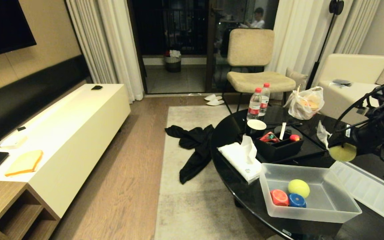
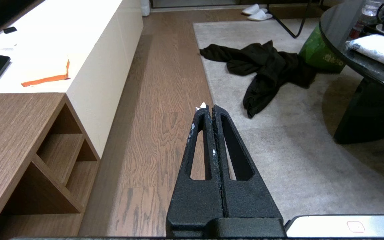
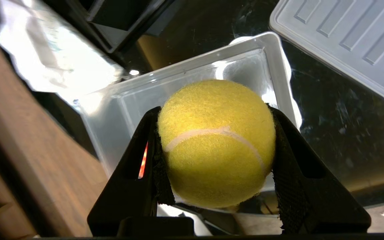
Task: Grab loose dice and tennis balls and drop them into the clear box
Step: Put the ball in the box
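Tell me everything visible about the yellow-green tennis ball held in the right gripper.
The fuzzy yellow-green tennis ball is a felt-covered sphere with a curved white seam across its front. It is clamped on two opposite sides between the black textured fingers of the right gripper, touching nothing else. In the head view it hangs in the air near the far right corner of the clear frosted plastic box, not yet inside it.

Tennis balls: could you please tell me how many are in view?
2. One tennis ball is gripped in the right tool above the clear box; another ball lies inside it. Others may be hidden.
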You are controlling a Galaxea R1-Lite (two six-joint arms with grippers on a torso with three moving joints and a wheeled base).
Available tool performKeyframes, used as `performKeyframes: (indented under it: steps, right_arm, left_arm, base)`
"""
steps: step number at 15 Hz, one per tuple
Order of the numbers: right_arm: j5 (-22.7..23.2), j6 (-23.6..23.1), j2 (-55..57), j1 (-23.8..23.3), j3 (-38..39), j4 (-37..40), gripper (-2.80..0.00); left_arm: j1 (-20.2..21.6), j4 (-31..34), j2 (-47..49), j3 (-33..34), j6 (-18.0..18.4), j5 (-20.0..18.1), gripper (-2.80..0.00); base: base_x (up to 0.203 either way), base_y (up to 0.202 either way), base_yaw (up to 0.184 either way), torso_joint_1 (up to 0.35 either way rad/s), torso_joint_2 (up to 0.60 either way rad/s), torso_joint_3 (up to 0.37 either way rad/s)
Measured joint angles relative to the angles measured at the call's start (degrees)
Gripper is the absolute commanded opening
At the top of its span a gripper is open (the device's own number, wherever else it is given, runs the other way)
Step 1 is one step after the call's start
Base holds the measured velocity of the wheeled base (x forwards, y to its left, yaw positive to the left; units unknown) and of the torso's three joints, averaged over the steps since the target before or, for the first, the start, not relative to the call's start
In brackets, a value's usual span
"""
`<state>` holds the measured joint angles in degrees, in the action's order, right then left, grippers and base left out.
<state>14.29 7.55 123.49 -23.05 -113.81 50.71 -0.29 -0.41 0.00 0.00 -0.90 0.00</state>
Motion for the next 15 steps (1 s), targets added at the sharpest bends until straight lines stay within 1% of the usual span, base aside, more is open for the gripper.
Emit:
performKeyframes:
  steps: [2, 6, 11, 15]
  right_arm:
    - [-0.9, 0.1, 2.2, 1.4, 0.0, -1.1, -2.80]
    - [-1.1, 0.2, 6.2, 2.8, 0.0, -1.5, -2.80]
    - [-1.0, 0.1, 8.7, 3.7, 1.0, -1.3, -2.80]
    - [-1.0, -0.1, 9.0, 4.1, 4.3, -1.4, -2.80]
  left_arm:
    - [0.1, 0.0, 0.0, 0.0, 0.0, 0.0, -2.80]
    - [0.0, 0.0, 0.0, 0.0, 0.0, 0.0, -2.80]
    - [0.0, 0.0, 0.0, 0.0, 0.0, 0.0, -2.80]
    - [0.0, 0.0, 0.0, 0.0, 0.0, 0.0, -2.80]
  base:
    - [0.000, 0.000, 0.000, 0.000, 0.00, 0.000]
    - [0.000, 0.000, 0.000, 0.000, 0.00, 0.000]
    - [0.000, 0.000, 0.000, 0.000, 0.00, 0.000]
    - [0.000, 0.000, 0.000, 0.000, 0.00, 0.000]
